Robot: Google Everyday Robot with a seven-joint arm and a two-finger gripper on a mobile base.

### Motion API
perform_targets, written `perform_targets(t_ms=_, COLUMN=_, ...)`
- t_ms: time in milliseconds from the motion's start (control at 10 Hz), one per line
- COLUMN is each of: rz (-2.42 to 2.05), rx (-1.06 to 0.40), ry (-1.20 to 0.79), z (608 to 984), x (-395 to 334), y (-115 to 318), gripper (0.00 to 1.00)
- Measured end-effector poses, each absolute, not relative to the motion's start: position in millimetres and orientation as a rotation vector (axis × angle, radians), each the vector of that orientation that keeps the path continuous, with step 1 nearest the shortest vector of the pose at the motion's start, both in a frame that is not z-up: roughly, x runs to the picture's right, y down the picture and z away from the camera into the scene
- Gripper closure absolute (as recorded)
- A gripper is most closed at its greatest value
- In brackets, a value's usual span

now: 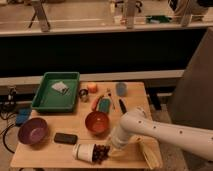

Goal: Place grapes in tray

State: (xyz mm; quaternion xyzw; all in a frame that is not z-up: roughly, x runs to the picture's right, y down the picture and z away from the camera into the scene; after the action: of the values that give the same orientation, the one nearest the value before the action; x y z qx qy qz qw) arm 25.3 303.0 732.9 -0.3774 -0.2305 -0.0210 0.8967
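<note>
Up front, tool (111, 148) clenched at grapes (100, 153) beside tipped white cup (84, 151); pale packet (60, 87) in green tray (47, 100).

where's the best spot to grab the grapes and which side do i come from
Take the grapes across the top of the bunch, coming from above on the side away from the white cup. The cup lies on its side right against them, and the orange-brown bowl crowds the far side. The gripper sits at that free side, fingers shut.

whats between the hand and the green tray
In the camera view, the orange-brown bowl sits between the hand, shut at the grapes, and the tray.
</note>
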Motion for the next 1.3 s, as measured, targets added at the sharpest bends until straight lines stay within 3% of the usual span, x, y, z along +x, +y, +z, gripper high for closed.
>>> perform_targets(t_ms=1300, rz=0.076, rx=-0.612, ry=-0.425, z=697.9, x=44.3, y=195.4, gripper=1.00)
